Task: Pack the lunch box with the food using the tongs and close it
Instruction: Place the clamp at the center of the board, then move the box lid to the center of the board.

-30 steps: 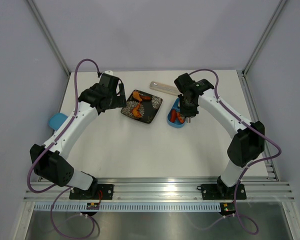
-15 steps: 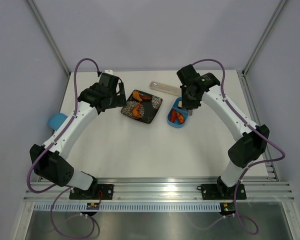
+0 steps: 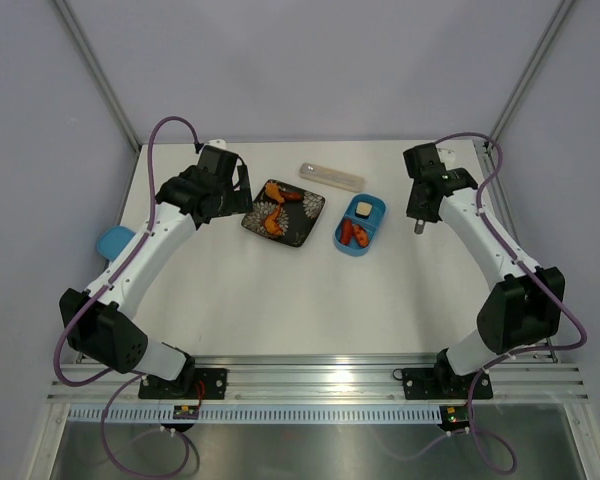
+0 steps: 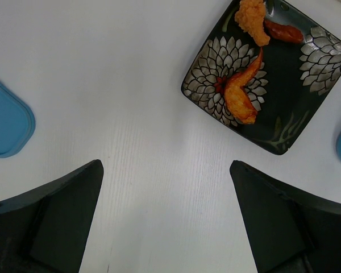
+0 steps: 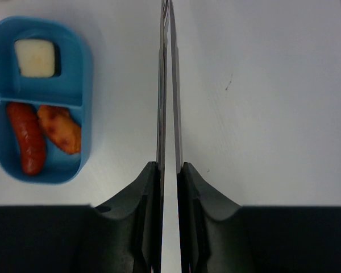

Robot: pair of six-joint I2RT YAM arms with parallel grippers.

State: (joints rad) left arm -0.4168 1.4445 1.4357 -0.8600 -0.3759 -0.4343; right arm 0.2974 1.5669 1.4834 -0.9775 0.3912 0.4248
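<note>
The light-blue lunch box [image 3: 372,226] stands open right of the black plate and holds a beige block [image 5: 36,57], a red sausage [image 5: 24,145] and an orange piece [image 5: 59,129]. More food lies on the plate: an orange shrimp [image 4: 238,94], a fried piece [image 4: 253,17] and a red sausage [image 4: 284,33]. My right gripper [image 5: 168,168] is shut on the silver tongs [image 5: 161,125], hanging over bare table right of the box [image 5: 86,85]. The tongs' arms are nearly together with nothing between them. My left gripper [image 4: 165,165] is open above the table, left of the plate.
The black patterned plate [image 3: 302,236] lies mid-table. A long translucent case [image 3: 332,177] lies behind it. The blue lid [image 3: 113,241] rests at the table's left edge, also in the left wrist view [image 4: 5,122]. Frame posts stand at the back corners.
My right arm has swung right, off the lunch box, carrying the tongs. The beige block now shows in the box. The left arm has not moved.
</note>
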